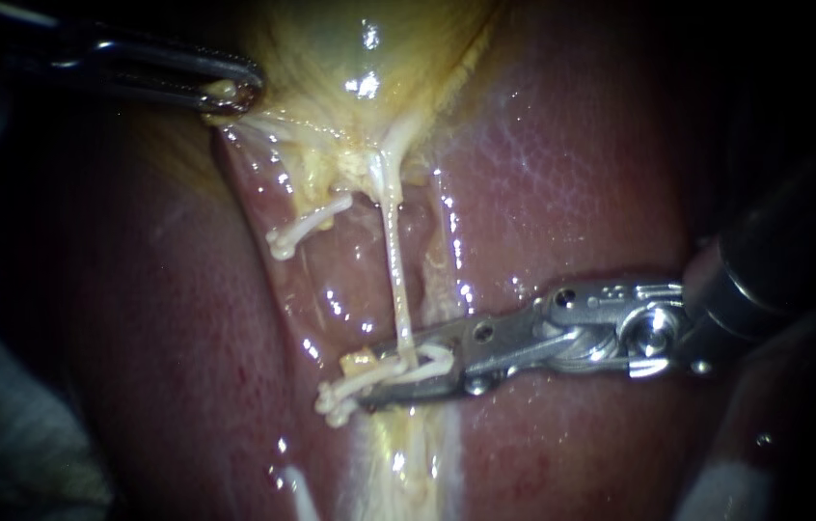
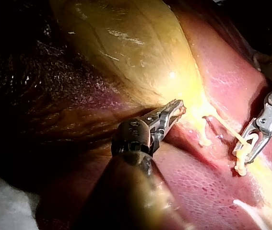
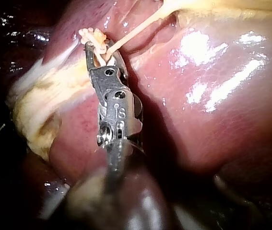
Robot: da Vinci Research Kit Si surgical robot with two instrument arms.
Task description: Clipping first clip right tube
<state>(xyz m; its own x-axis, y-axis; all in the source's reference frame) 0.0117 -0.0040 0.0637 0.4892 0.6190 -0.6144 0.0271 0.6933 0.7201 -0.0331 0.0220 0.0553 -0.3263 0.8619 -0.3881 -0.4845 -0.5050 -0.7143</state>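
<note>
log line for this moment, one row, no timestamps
left instrument: grips gallbladder | right instrument: holds clip | clip: straddles right tube

- My left instrument [image 1: 225,95], coming in from the upper left, has its jaws closed on a fold of the yellow gallbladder [image 1: 360,58].
- The thin, pale right tube [image 1: 395,270] runs down from the gallbladder across the liver [image 1: 572,174].
- My right instrument [image 1: 384,378] grips a white clip [image 1: 339,397] in its jaws, astride that tube low down.
- A shorter tube [image 1: 307,230] lies to its left, apart.
</note>
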